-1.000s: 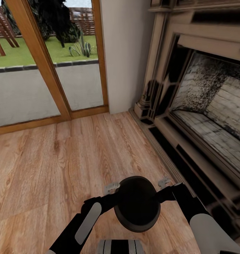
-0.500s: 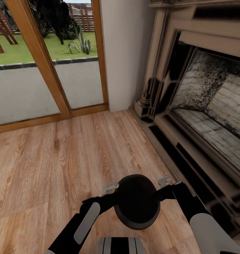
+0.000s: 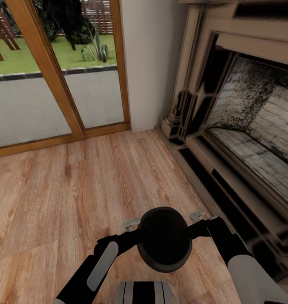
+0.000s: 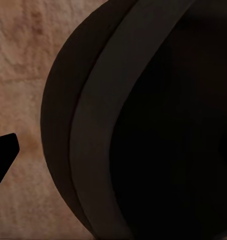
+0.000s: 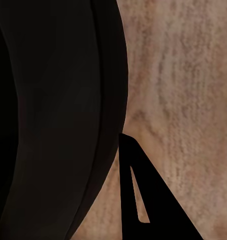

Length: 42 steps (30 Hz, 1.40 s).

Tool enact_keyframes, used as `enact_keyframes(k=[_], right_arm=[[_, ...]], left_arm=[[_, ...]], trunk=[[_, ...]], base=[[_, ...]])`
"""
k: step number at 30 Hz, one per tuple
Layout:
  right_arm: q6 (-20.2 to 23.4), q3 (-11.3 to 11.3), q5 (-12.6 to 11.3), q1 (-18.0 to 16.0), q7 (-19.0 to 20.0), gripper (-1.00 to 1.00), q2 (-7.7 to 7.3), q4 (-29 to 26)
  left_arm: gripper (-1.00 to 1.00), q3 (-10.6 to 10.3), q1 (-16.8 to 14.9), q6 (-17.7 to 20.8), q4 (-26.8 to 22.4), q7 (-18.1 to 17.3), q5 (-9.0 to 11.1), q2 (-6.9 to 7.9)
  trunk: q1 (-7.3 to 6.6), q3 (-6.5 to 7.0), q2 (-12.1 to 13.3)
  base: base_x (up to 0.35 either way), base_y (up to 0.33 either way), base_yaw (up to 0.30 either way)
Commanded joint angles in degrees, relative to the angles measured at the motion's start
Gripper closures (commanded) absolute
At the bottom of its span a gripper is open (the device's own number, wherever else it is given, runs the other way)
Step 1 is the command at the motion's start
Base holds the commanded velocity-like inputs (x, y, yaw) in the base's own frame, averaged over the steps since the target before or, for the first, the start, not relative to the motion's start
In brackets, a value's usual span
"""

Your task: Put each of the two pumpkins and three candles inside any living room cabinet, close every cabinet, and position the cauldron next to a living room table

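Note:
The black cauldron (image 3: 165, 240) hangs over the wooden floor just in front of my trunk, mouth facing up. My left gripper (image 3: 135, 226) is open around its rim on one side. My right gripper (image 3: 194, 220) is shut on the rim on the opposite side. In the left wrist view the cauldron (image 4: 143, 125) looms close, with one dark fingertip (image 4: 3, 155) outside its wall. The right wrist view has the cauldron (image 5: 48, 115) beside one dark finger (image 5: 143, 200). The inner fingers are hidden by the pot. Pumpkins, candles, cabinet and table are out of view.
A pale-framed fireplace (image 3: 245, 126) with a raised hearth runs along the right. A wood-framed glass door (image 3: 55, 84) to the garden fills the far left, with a white wall (image 3: 152, 63) between them. Wooden floor (image 3: 76, 190) stretches ahead.
The whole picture has shifted a little, so the camera moved; door and fireplace sit slightly higher in the frame. The cauldron stays held by my right gripper alone.

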Motion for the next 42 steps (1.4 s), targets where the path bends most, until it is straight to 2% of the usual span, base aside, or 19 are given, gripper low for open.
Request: enact_keyframes(k=[1,5,9,35,42], right_arm=[[-0.6,-0.3,1.6,0.0,0.5,1.0,0.03,3.0],[-0.7,-0.3,1.6,0.0,0.5,1.0,0.03,3.0],[-0.7,-0.3,1.6,0.0,0.5,1.0,0.03,3.0],[-0.6,-0.4,1.6,0.0,0.4,1.0,0.1,3.0],[-0.6,-0.5,1.6,0.0,0.4,1.0,0.12,3.0]], left_arm=[[-1.0,-0.1,0.0,0.1,-0.1,0.6,0.6,0.0],[-1.0,-0.1,0.0,0.1,-0.1,0.6,0.7,-0.03],[-1.0,-0.1,0.0,0.1,-0.1,0.6,0.7,-0.03],[-1.0,-0.1,0.0,0.1,-0.1,0.5,0.6,-0.04],[-1.0,-0.1,0.0,0.1,-0.1,0.5,0.7,-0.04]], trunk=[[3.61,-0.06,0.0],[3.61,-0.06,0.0],[3.72,-0.95,-0.1],[3.72,-0.95,-0.1],[3.9,-2.5,-0.2]], base=[[0.0,0.0,0.0],[0.0,0.0,0.0],[0.0,0.0,0.0],[0.026,0.0,0.0],[0.0,0.0,0.0]])
